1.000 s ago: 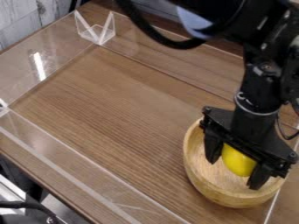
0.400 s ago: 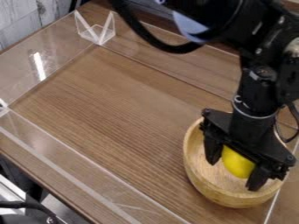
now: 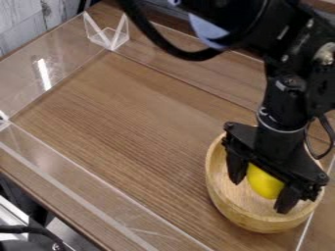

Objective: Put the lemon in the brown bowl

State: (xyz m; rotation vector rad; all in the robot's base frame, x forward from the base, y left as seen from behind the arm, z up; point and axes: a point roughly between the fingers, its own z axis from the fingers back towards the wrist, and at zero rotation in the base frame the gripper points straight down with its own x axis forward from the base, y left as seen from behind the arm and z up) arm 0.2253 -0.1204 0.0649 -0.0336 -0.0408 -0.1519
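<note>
So your lemon [image 3: 264, 183] is over the bowl [image 3: 228, 198], near its middle, with your gripper [image 3: 268, 179] right over it. The fingers are spread on either side of the fruit, but I can't tell if you're actually pinching it. The bowl's on the wooden table [image 3: 124, 113], and you've got a white wire-frame thing [image 3: 109, 32] near the far edge.

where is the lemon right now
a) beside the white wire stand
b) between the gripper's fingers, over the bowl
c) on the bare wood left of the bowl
b, the yellow lemon shows between the black gripper's fingers, over the bowl.
</note>
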